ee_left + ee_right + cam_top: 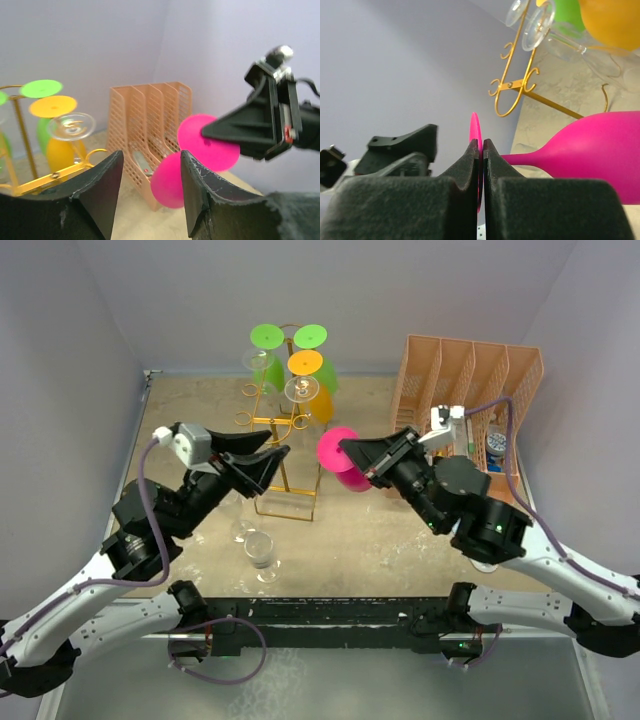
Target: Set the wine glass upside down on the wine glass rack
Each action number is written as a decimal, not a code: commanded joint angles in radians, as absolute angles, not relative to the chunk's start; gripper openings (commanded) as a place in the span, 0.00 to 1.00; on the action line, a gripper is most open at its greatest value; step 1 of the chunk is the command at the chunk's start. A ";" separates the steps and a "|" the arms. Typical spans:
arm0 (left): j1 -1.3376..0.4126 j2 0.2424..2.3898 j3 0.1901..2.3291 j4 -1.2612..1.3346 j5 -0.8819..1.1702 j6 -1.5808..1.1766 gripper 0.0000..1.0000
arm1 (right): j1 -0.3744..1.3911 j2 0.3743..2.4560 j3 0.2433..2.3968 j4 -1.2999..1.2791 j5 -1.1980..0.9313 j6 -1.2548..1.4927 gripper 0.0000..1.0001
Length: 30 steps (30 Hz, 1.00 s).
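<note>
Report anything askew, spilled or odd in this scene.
The magenta plastic wine glass is upside down in mid-air, pinched only by its thin foot disc in the right claw, beside the gold wire rack rather than hanging on it. No spill or breakage shows.

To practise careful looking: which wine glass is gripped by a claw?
The pink wine glass: the right claw pinches its foot; green glasses, orange glass and clear glasses are ungripped.
</note>
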<state>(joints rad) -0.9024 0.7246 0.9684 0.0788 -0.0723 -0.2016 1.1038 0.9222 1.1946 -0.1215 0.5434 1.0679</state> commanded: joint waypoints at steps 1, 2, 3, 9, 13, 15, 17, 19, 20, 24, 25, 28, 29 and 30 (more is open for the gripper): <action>-0.900 0.666 0.928 0.123 -0.349 -0.289 0.48 | 1.039 0.983 1.226 -0.049 0.531 1.121 0.00; -0.900 0.652 0.910 0.142 -0.383 -0.288 0.48 | 1.004 0.998 1.225 -0.025 0.484 1.120 0.00; -0.900 0.640 0.896 0.153 -0.399 -0.289 0.49 | 0.967 1.014 1.221 -0.010 0.432 1.119 0.00; -0.899 0.609 0.884 0.117 -0.471 -0.288 0.49 | 0.873 1.125 1.237 0.083 0.281 1.107 0.00; -0.900 0.589 0.884 0.083 -0.501 -0.282 0.50 | 0.864 1.182 1.257 0.146 0.250 1.114 0.00; -0.899 0.579 0.881 0.074 -0.508 -0.279 0.49 | 0.861 1.210 1.274 0.157 0.247 1.115 0.00; -0.900 0.571 0.875 0.068 -0.513 -0.276 0.49 | 0.857 1.232 1.285 0.167 0.252 1.117 0.00; -0.900 0.564 0.874 0.062 -0.518 -0.272 0.49 | 0.856 1.243 1.290 0.177 0.262 1.117 0.00; -0.900 0.561 0.873 0.058 -0.521 -0.269 0.50 | 0.855 1.246 1.290 0.182 0.266 1.116 0.00; -0.900 0.556 0.873 0.047 -0.537 -0.257 0.50 | 0.851 1.251 1.295 0.186 0.296 1.119 0.00; -0.900 0.554 0.873 0.046 -0.542 -0.255 0.50 | 0.851 1.254 1.295 0.186 0.302 1.120 0.00; -0.900 0.552 0.870 0.046 -0.546 -0.250 0.50 | 0.846 1.266 1.299 0.182 0.310 1.120 0.00; -0.900 0.551 0.870 0.045 -0.547 -0.249 0.50 | 0.844 1.271 1.303 0.183 0.305 1.120 0.00; -0.900 0.551 0.871 0.042 -0.548 -0.249 0.50 | 0.844 1.277 1.307 0.184 0.299 1.118 0.00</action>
<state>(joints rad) -0.9024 0.5602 0.8707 0.0307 -0.5312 -0.2687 0.8520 1.2671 1.2461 0.1184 0.2794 1.1114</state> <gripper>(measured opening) 0.496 0.012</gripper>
